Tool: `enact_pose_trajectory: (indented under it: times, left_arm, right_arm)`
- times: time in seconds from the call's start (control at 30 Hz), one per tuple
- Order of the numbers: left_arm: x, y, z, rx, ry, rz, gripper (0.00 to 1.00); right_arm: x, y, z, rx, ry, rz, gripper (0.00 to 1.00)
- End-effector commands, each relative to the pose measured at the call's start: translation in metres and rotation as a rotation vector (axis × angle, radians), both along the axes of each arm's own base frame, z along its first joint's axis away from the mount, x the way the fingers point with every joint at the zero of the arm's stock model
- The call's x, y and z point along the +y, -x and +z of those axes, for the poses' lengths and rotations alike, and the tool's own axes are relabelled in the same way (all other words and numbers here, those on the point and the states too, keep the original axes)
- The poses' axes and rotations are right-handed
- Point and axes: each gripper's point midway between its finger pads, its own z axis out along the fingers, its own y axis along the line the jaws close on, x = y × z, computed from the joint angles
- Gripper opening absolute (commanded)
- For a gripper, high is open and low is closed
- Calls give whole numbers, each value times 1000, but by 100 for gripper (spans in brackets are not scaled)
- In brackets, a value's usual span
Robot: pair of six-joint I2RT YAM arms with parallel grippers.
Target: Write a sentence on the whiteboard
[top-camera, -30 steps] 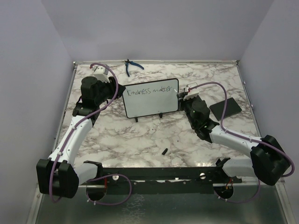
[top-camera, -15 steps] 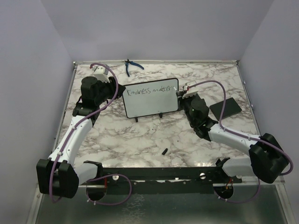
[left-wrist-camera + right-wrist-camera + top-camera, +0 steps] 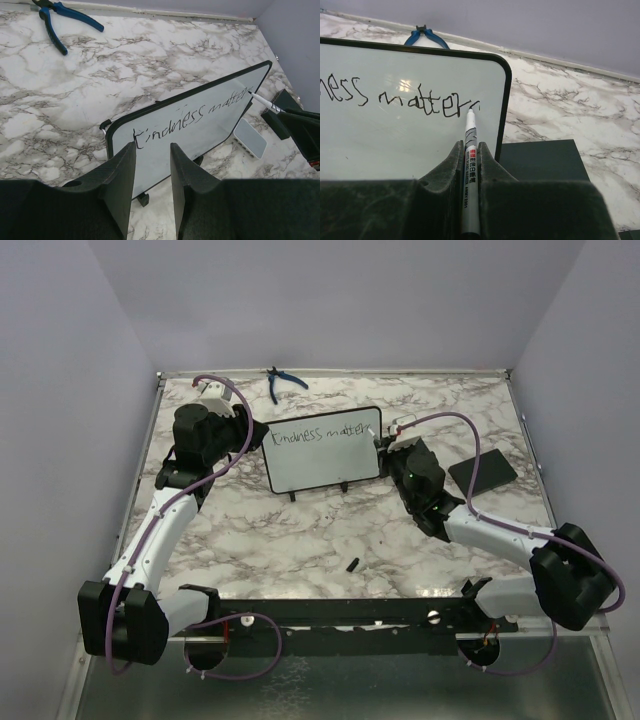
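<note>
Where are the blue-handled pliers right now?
In the top view, the blue-handled pliers lie at the far edge of the marble table, left of centre, behind the black-framed whiteboard.

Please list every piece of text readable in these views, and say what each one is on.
"Kindness matter", with a further stroke just begun after it: the sentence, handwritten in black on the whiteboard.
Printed label on the barrel of the marker: too small and blurred to read.
No other text is visible.
</note>
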Motion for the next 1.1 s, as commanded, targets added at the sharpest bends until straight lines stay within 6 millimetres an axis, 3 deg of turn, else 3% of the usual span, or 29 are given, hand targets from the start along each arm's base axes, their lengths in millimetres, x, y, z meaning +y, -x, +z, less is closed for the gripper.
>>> enact_pose_trajectory:
  times: [0.0,1.07]
  left_arm:
    - [1,3,4,-24,-13,3,35]
    - [1,3,5,-27,-11,5,35]
  right_arm:
    - [3,-1,-8,22,10,14,0]
    - [-20,3,-13,41,-2,-91,1]
